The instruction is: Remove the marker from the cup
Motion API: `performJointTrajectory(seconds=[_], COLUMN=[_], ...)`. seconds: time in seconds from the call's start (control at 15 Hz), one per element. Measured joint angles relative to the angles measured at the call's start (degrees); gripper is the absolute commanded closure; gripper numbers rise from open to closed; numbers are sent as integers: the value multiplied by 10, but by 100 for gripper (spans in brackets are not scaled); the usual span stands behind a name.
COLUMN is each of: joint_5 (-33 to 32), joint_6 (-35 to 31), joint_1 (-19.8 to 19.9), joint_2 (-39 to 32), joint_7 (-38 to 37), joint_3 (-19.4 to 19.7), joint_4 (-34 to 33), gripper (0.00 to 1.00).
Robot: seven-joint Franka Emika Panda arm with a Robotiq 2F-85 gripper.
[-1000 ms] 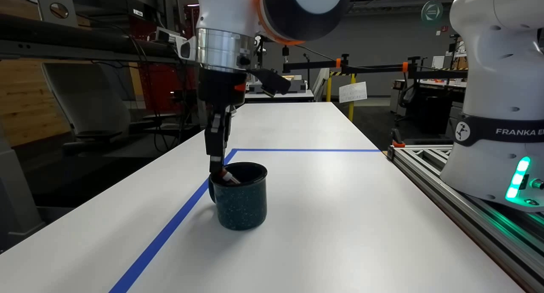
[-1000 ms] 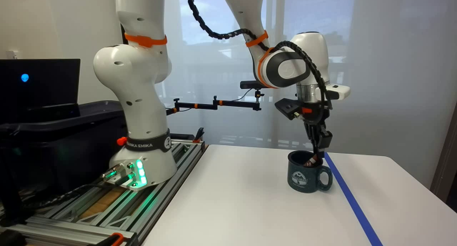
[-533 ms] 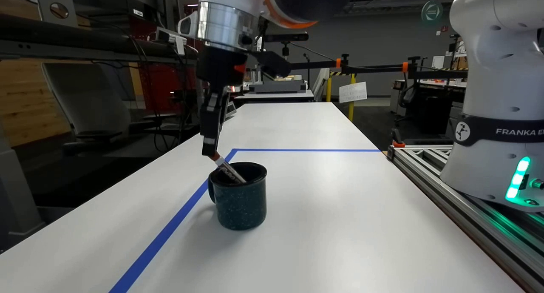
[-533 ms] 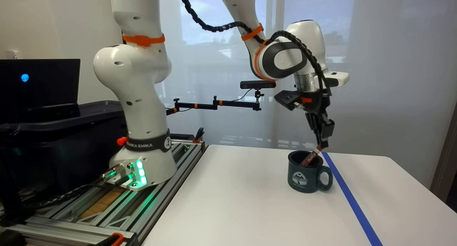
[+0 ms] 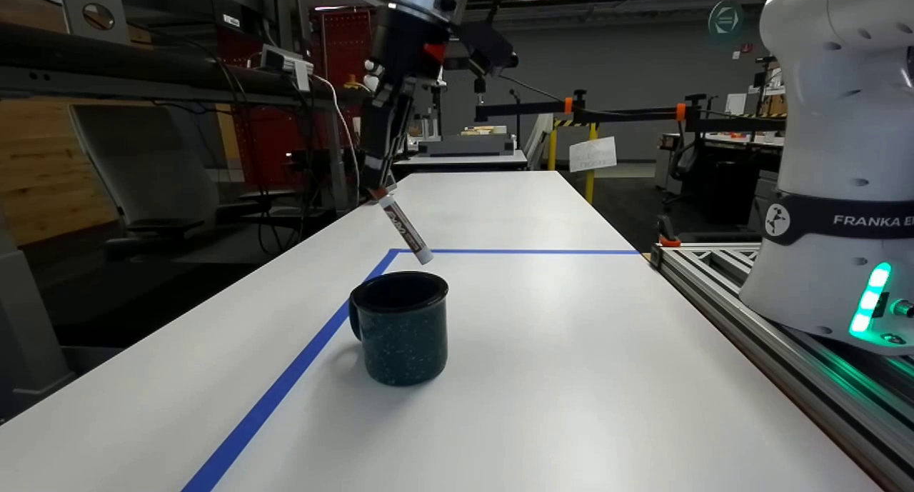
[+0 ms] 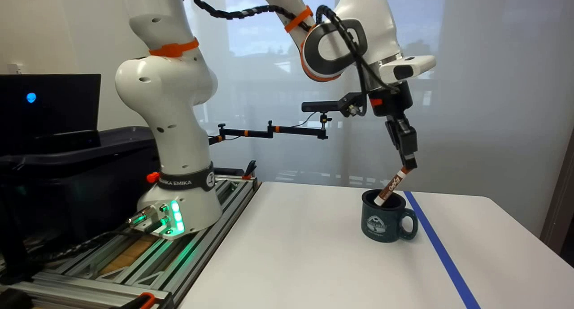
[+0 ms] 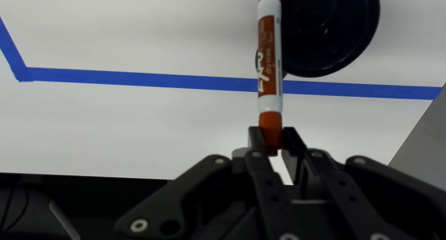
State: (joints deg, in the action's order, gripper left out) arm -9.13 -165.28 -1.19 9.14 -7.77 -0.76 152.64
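Hand [image 7: 272, 139] grasps the marker [image 5: 405, 227]; in an exterior view alone, a gap parts it from the cup [image 5: 405, 345].

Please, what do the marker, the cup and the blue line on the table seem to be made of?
The marker seems smooth plastic, by its even barrel and printed lettering.
The cup may be enamelled metal or glazed ceramic; its speckled, faintly glossy surface fits both.
The blue line looks like matte tape, a flat strip with straight edges.
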Motion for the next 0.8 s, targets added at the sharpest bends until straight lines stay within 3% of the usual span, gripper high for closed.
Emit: performJointTrajectory(seconds=[0.47, 0.8], joint_5=[139, 346], joint_6=[-45, -56], joint_1=[-1, -81], joint_2=[-10, -41], joint_7=[59, 200], joint_3=[57, 125], joint_4=[55, 53], gripper=[95, 95])
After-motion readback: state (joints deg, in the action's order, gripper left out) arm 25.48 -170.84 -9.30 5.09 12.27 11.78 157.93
